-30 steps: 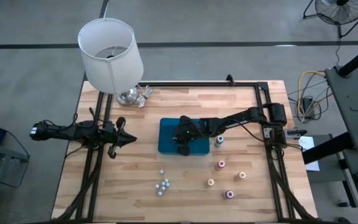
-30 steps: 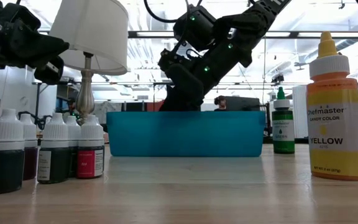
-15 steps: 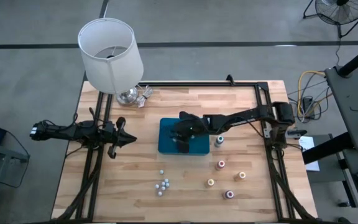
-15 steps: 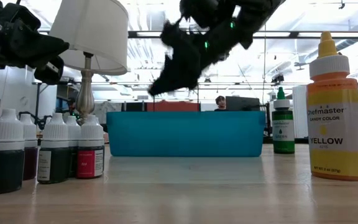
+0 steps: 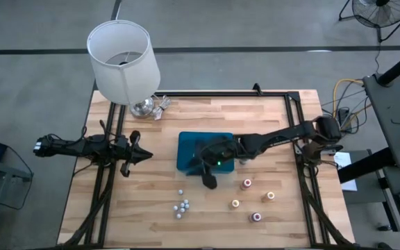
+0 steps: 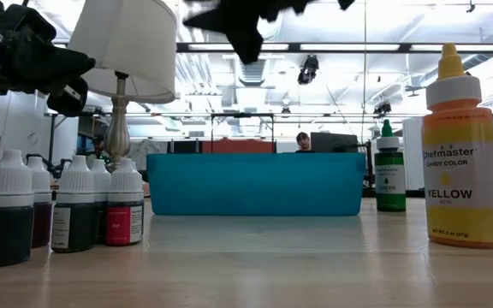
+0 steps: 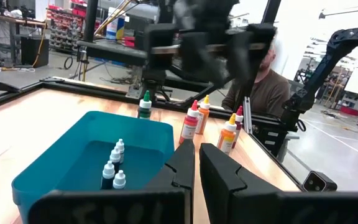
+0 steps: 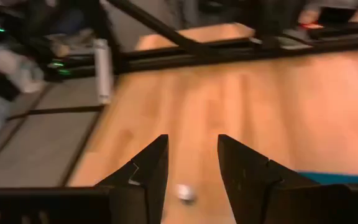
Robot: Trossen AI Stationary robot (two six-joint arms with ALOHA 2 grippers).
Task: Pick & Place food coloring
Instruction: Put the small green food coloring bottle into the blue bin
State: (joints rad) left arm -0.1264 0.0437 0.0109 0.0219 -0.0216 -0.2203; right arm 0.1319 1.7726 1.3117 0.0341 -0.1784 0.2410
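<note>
- Wooden table (image 5: 207,118) w/ black frame rails, on a grey floor; low view looks into a bright workshop behind it.
- White-shaded lamp (image 5: 122,61) stands at the table's far left corner (chrome base under the shade).
- Blue tray (image 5: 186,149) sits mid-table; left wrist view shows four small white-capped food coloring bottles (image 7: 114,167) standing inside it.
- More small white-capped bottles (image 5: 181,205) are bunched on the wood near the front edge, in front of the tray and apart from it.
- Taller bottles w/ coloured tops (image 5: 247,184) are scattered to the tray's right and front-right; a green-topped one is partly hidden by the right arm.
- Low view: yellow bottle (image 6: 463,150) close to the camera, green one (image 6: 389,171) further back beside the tray.
- Right gripper (image 5: 210,182) is out over the wood just past the tray's front edge, between the tray and the bunched bottles; fingers (image 8: 145,171) spread apart, nothing between them. One small bottle cap shows on the wood below them in its wrist view (blurred).
- Left gripper (image 5: 139,156) waits at the table's left side, well apart from the tray, fingers (image 7: 182,168) pressed together and empty.
- A person sits beyond the table's far side in the left wrist view.
</note>
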